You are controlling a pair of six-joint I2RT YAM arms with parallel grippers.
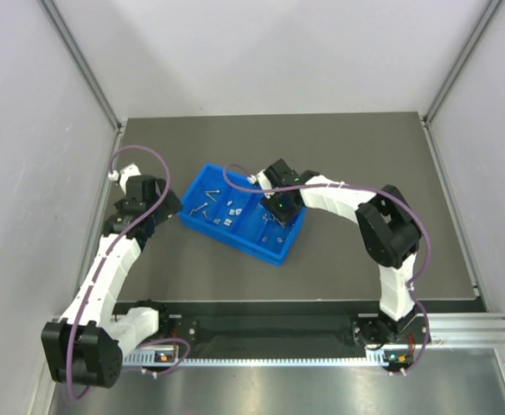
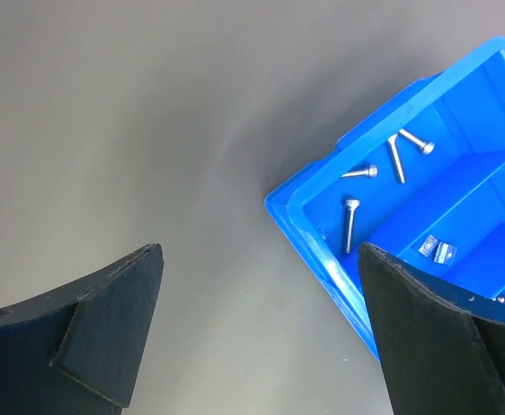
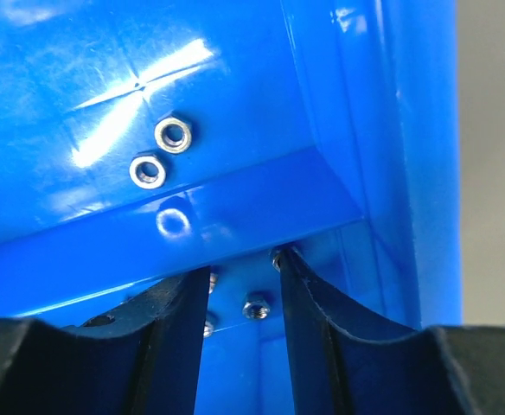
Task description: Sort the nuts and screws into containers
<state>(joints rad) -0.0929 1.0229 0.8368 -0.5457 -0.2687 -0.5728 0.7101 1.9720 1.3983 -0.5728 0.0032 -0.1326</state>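
My right end effector [image 3: 242, 268] in blue tray [image 3: 391, 130], fingers narrowly apart, nut [image 3: 255, 304] between, lower centre. Left end effector [image 2: 259, 252] wide apart over bench [image 2: 149, 130].

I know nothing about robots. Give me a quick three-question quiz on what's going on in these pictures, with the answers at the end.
1. True or false: the left gripper is holding a screw.
2. In the left wrist view, how many screws lie in the corner compartment of the blue tray? A: one. B: four. C: nine.
3. Fill in: the right gripper reaches down into the tray, and between its fingers lies a ___.

Key
1: false; it is wide open and empty.
2: B.
3: nut.
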